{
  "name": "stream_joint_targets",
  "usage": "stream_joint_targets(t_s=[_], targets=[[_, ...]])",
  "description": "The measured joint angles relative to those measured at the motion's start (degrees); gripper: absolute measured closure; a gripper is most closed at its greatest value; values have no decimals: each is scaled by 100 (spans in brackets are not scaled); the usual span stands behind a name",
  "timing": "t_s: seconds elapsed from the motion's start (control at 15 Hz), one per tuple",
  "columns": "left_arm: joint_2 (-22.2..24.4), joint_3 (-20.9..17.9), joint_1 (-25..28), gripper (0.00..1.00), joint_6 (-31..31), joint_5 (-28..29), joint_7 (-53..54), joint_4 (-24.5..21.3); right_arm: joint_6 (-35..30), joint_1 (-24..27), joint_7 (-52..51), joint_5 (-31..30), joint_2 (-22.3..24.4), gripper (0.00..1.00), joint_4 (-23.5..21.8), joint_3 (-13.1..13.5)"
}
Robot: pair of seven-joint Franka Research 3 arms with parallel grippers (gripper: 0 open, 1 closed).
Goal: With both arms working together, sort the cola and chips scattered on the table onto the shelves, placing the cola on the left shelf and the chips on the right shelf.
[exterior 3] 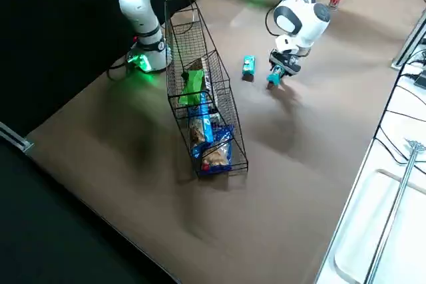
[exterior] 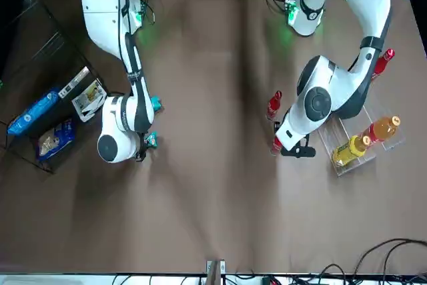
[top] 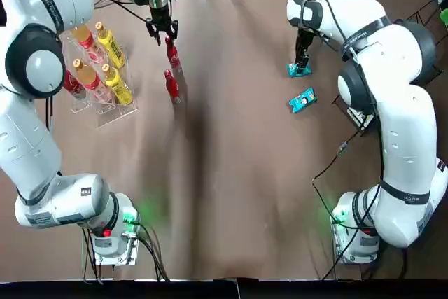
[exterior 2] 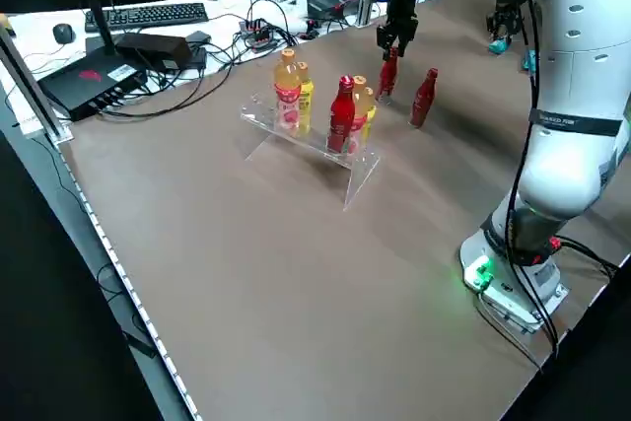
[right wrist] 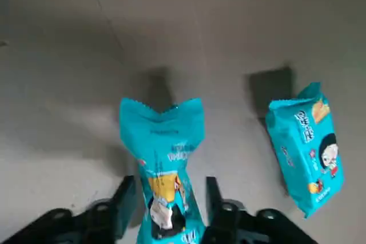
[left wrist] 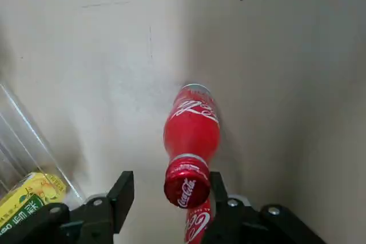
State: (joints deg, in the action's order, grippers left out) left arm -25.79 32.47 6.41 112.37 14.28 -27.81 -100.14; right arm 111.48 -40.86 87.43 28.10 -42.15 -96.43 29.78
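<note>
Cluttered desk beyond the table — keyboard (exterior 2: 145, 15), mouse (exterior 2: 63, 34), tangled cables (exterior 2: 258, 29)

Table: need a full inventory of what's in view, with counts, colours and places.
cola bottles: 3, red; two standing on the table, one in the rack
drink bottles: 4, two orange, two yellow; in the rack
rack: 1, clear; robot's left side of the table
lying packet: 1, teal; flat on the table
second packet: 1, teal; between the right gripper's open fingers
green packet: 1; in the basket
basket: 1, black wire; robot's right side, also holds blue packets
table: 1, brown
left gripper: open, straddling a cola cap
right gripper: closing on the second packet
</note>
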Motion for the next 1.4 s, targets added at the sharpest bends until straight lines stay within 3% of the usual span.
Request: stream_joint_targets(t_s=[0.2,0.27,0.53,0.67,0.8,1.07,1.2,1.4], targets=[[0,5,-10,44,-1,0,-62,-4,10,1,64,-3,-21,71,23,11],[0,10,-15,46,-1,0,-115,-7,14,-1,95,-60,-17,86,82,77],[0,19,-46,52,-1,0,-148,-7,-390,-22,41,-725,104,89,532,610],[0,21,-46,56,6,0,-253,-7,-1161,-31,-297,-995,264,89,1009,1001],[0,26,-47,70,65,-2,-371,-7,-2121,-41,-1031,-1048,416,89,1484,1507],[-1,26,-54,70,136,-2,-555,-5,-3396,-42,-2686,-1165,850,89,1948,2338],[0,26,-52,70,156,-2,-581,14,-3662,-39,-3281,-1565,1189,89,1968,2516],[39,22,26,70,134,-2,-581,321,-3963,-38,-4019,-2270,1801,89,1976,2562]])
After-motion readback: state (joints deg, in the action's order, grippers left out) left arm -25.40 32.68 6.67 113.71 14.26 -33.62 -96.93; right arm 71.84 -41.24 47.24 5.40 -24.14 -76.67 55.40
